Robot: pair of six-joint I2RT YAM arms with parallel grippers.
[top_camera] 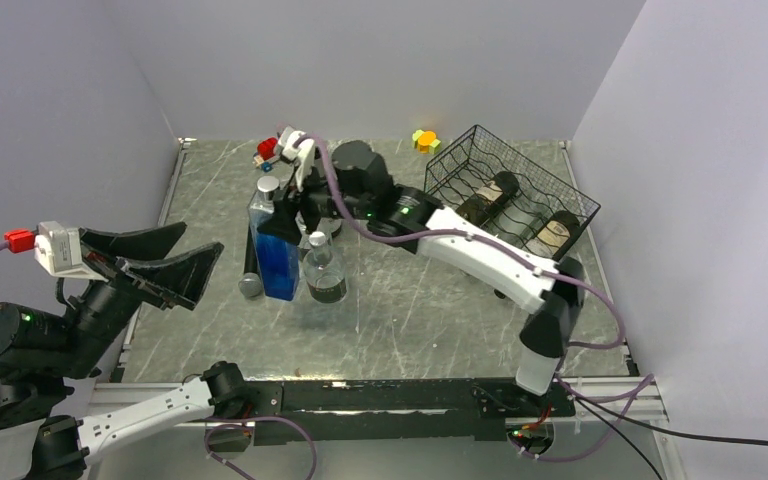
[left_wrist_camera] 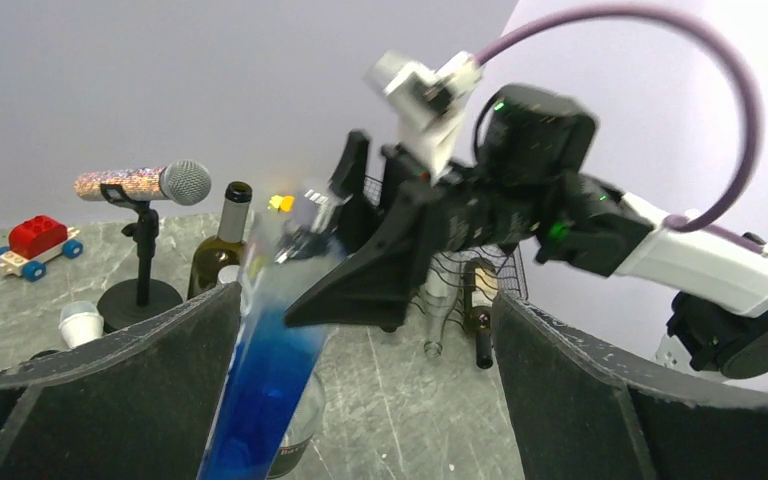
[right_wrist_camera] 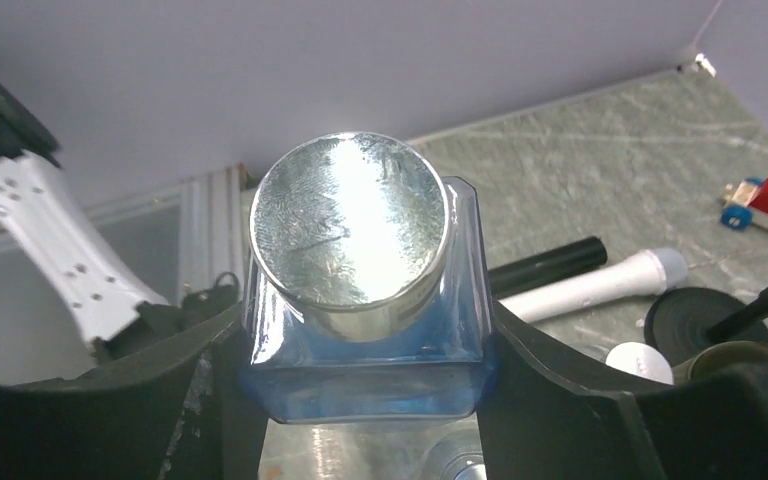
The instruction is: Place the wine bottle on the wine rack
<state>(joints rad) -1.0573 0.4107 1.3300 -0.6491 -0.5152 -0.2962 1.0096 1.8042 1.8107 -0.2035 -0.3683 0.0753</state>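
Right jaws pinching the blue bottle (right_wrist_camera: 365,385) at its shoulders, one finger flat on each side, just under the silver cap (right_wrist_camera: 350,220). Bottle is square and clear with blue liquid inside. Left wrist view shows it blurred and leaning, so can't tell if its base touches the bench (top_camera: 440,310).

Green wine bottle (left_wrist_camera: 220,250) stands upright just behind those jaws as the left wrist camera sees it. Small clear bottle (top_camera: 324,272) stands just beside the blue one, on the near side of the jaws.

Wine rack (top_camera: 560,190) sits well off to the right of the right jaws, at the bench's far right corner. Two dark bottles (top_camera: 488,195) lie in it side by side.

Microphone on a stand (left_wrist_camera: 145,183) and a red toy car (left_wrist_camera: 36,245) sit beyond the right jaws, toward the back wall.

Left jaws spread wide, raised at the bench's left edge, well apart from the right jaws and pointed toward them.
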